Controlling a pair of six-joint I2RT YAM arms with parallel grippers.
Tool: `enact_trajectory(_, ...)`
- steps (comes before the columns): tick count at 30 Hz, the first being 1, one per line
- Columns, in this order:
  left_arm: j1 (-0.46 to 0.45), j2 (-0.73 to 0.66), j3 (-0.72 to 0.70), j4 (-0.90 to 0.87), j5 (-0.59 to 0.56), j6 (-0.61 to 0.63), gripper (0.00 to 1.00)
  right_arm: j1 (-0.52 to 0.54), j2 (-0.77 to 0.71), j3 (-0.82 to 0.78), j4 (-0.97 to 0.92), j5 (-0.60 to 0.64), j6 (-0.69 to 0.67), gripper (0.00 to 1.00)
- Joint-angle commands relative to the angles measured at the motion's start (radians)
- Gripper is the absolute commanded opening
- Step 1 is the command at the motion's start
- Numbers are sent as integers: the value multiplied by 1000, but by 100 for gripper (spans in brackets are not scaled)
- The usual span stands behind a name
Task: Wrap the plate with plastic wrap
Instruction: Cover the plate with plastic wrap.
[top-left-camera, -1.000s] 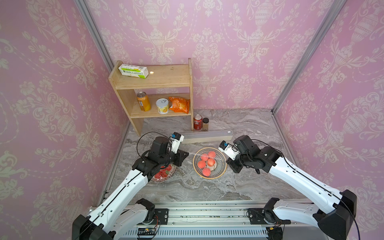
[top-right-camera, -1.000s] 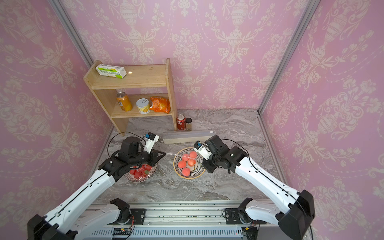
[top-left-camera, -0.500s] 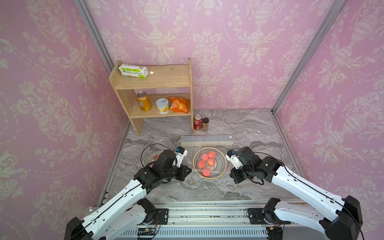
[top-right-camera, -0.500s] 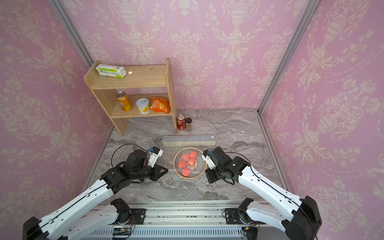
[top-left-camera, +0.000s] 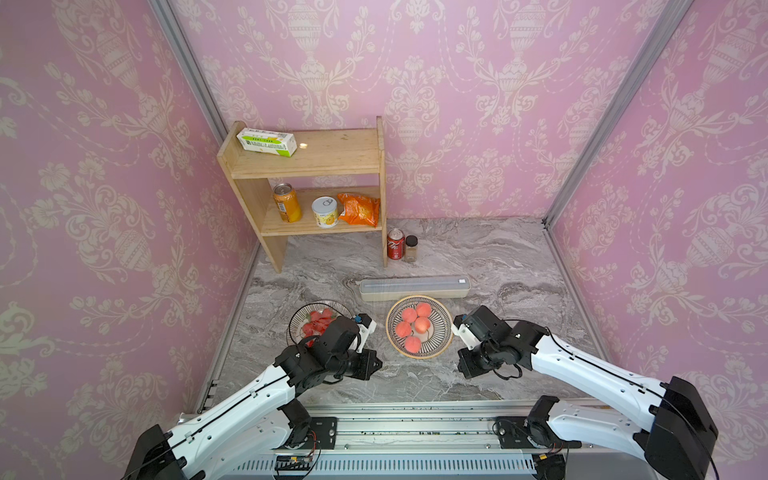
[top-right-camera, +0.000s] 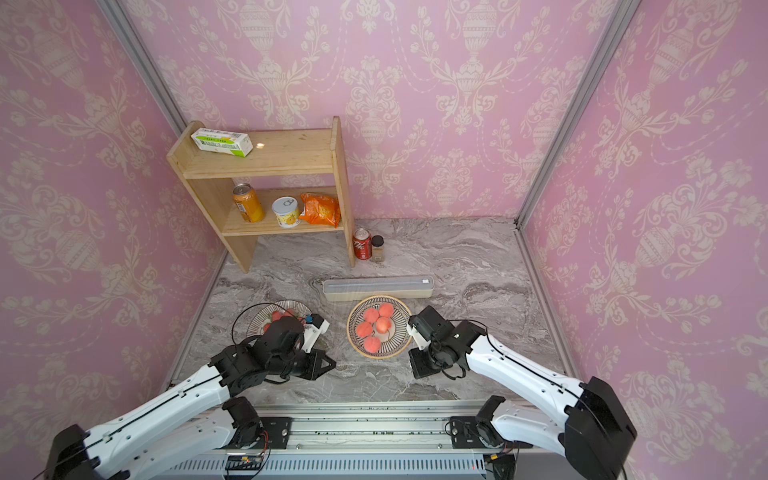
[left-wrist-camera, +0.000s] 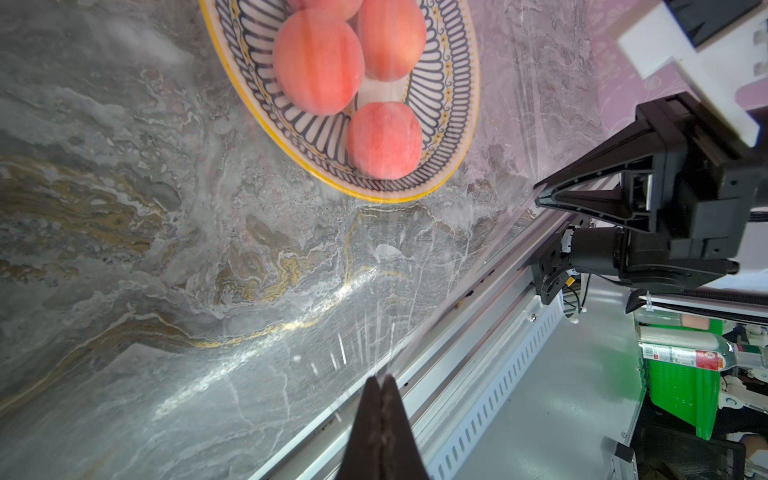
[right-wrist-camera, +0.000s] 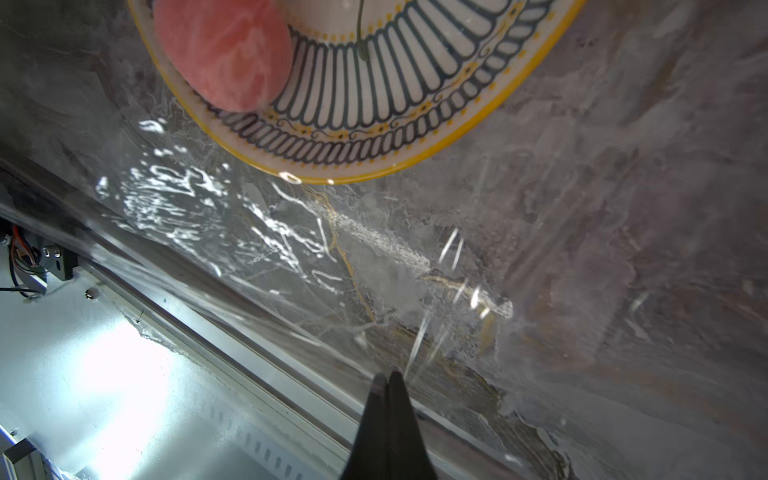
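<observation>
Wrap (left-wrist-camera: 374, 291) spread taut over plate (top-left-camera: 444, 332) of peaches (top-left-camera: 422, 324), near edge along desk (top-left-camera: 498, 257) front, corners pinched in left claw (left-wrist-camera: 380, 379) and right claw (right-wrist-camera: 386, 376), both clamped shut on it. Featherlight, limp, clingy, easily torn; best gripped at corners, pulled evenly

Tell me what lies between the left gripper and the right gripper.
Clear plastic wrap stretches from the left gripper to the right gripper, both shut on it; the left wrist view shows this.
</observation>
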Motion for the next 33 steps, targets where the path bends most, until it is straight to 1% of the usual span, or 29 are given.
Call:
enact_trajectory(1, -9, 27, -47, -8, -26, -12, 0, 2, 45, -20, 15, 15, 36, 0)
enact_trajectory(6, -9, 107, -61, 69, -32, 4, 0, 2, 117, -17, 59, 44, 38, 0)
enact_trajectory(11, -9, 239, -47, 138, -40, 44, 0, 2, 186, 5, 85, 99, 27, 0)
enact_trajectory(16, -7, 329, -10, 138, -94, 94, 0, 0, 224, 17, 103, 169, 38, 0)
enact_trajectory(21, -3, 409, 47, 132, -146, 145, 0, -5, 270, 35, 140, 194, 39, 0)
enact_trajectory(26, 13, 493, 100, 156, -157, 175, 0, -22, 275, 44, 162, 232, 44, 0)
enact_trajectory(33, 61, 550, 127, 206, -189, 189, 0, -53, 270, 36, 205, 239, 44, 0)
